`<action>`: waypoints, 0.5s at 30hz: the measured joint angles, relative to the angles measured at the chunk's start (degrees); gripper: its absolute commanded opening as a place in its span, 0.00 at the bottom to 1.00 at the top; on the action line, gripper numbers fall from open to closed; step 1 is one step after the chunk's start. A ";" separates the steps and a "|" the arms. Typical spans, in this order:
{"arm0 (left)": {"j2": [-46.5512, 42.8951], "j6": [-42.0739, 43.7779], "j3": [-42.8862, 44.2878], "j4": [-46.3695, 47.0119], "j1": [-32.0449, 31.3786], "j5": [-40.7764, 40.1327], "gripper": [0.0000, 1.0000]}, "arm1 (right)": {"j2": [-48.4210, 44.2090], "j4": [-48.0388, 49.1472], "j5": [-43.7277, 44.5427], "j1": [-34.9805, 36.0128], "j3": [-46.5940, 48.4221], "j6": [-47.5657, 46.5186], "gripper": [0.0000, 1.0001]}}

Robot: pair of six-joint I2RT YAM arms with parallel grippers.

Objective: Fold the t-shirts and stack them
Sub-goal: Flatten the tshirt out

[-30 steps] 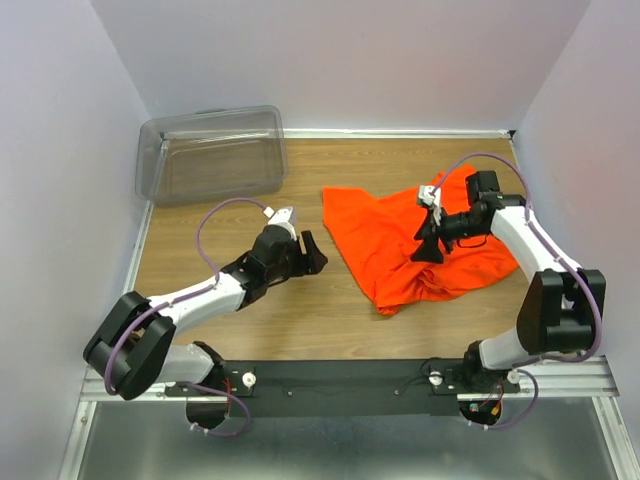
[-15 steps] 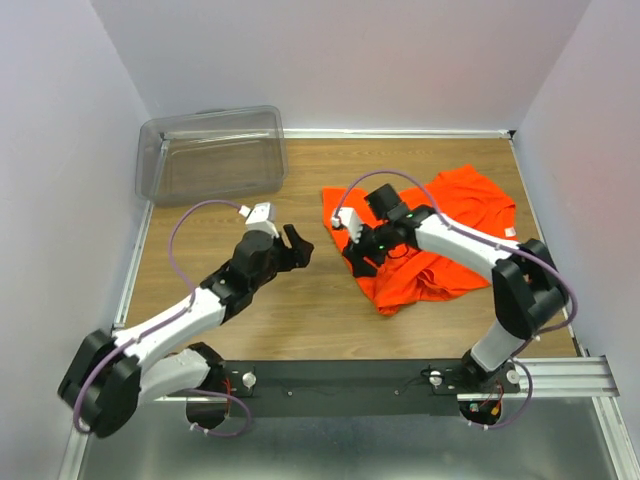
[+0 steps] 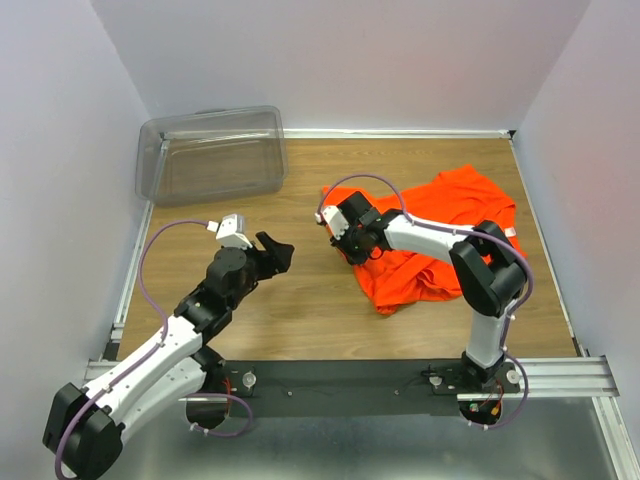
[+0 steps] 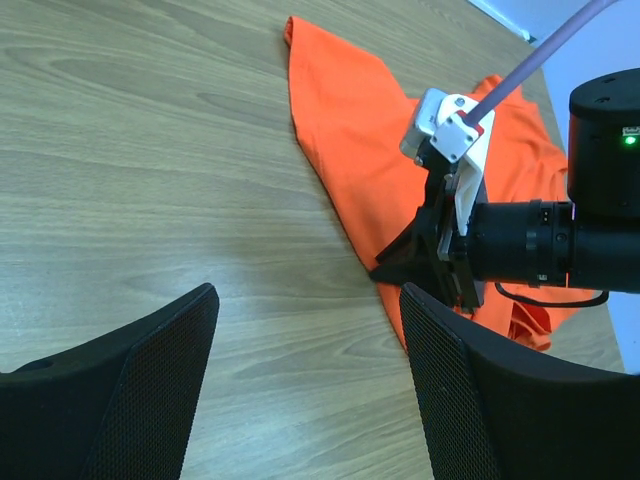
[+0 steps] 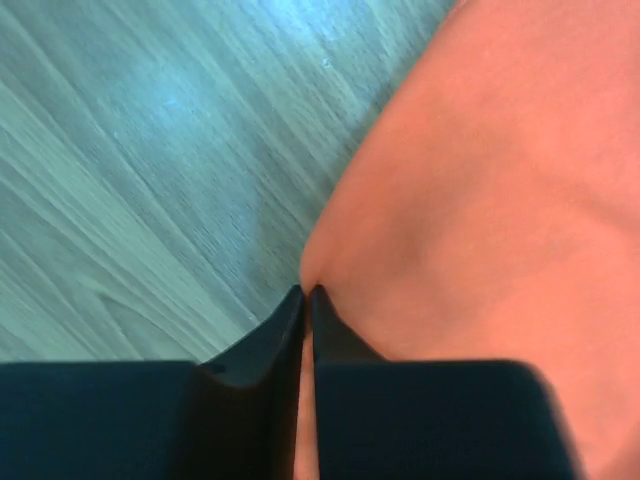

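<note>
Right jaws on t-shirt edge; wrist-view only

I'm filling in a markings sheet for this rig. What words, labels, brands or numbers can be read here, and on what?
No text is readable in any view.
Small white label on the right arm's black wrist housing: cut off at the picture's edge, unreadable.
Small white tag on the bright orange soft fabric t-shirt: too small to read.
Clear plastic bin: no print visible.
</note>
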 measured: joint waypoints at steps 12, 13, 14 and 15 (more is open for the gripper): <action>3.93 -0.31 -1.55 3.13 0.70 4.00 0.81 | -22.23 -4.68 -23.78 -0.44 2.21 -6.78 0.01; 4.33 -0.31 -1.55 3.52 0.70 4.33 0.81 | -24.00 -4.70 -26.18 -1.03 3.72 -6.88 0.01; 4.98 -0.28 -1.55 4.04 0.70 4.98 0.81 | -25.00 -4.46 -28.63 -1.36 5.07 -6.84 0.01; 5.33 -0.28 -1.55 4.35 0.70 5.38 0.81 | -25.53 -4.22 -30.45 -2.36 6.45 -6.62 0.01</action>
